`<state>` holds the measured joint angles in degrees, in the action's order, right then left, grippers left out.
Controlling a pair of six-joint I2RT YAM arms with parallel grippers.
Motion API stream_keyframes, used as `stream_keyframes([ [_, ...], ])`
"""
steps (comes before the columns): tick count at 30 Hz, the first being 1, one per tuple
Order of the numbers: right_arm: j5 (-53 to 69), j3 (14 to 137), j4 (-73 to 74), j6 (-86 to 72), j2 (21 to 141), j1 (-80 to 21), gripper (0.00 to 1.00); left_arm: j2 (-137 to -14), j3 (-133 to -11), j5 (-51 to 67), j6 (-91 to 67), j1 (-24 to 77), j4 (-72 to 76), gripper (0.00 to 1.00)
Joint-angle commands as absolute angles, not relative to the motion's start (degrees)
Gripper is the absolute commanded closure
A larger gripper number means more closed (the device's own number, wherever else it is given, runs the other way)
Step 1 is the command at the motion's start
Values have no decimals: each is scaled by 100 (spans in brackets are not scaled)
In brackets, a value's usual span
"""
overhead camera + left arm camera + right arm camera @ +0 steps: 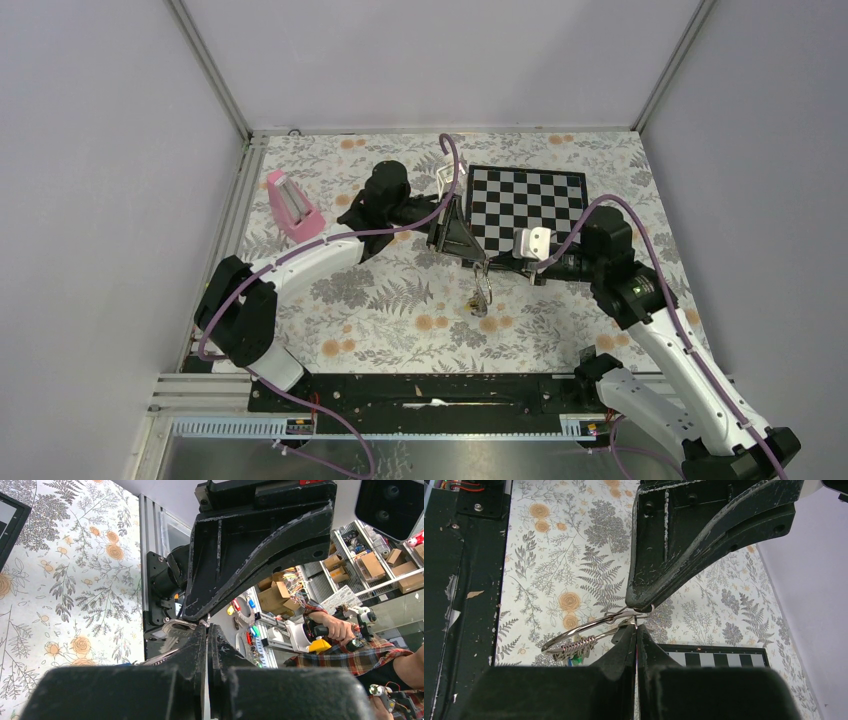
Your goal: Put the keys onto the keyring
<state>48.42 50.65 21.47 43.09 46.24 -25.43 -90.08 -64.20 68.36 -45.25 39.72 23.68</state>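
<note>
The keyring (482, 292), thin silver wire rings with small coloured tags, hangs above the floral table between my two grippers. My left gripper (476, 260) is shut, pinching the ring wire at its tips (207, 626). My right gripper (497, 265) is shut on a thin flat piece seen edge-on (636, 625), which looks like the silver key (167, 630) lying against the left fingertips. In the right wrist view the ring (574, 630) loops out to the left, with a wire coil and green and blue tags. The black-headed key does not show clearly.
A black-and-white checkerboard (527, 205) lies behind the grippers. A pink holder (292, 205) stands at the back left. A black base rail (430, 390) runs along the near edge. The floral cloth (400, 320) lies below the hanging ring.
</note>
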Motion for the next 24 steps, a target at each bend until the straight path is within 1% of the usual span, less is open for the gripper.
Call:
stream_keyframes([
  [1,4636,5037,1925,4460,4602,-2508,100,-8751,-6478,6996,-4647,4052,2834,100],
  [12,4979,5036,1792,4236,4707,-2505,100,-8800,-6471,6945,-4685,4052,2863,100],
  [24,4949,5062,1712,4140,4716,-2505,100,-8801,-6415,6944,-4676,4061,2883,100],
])
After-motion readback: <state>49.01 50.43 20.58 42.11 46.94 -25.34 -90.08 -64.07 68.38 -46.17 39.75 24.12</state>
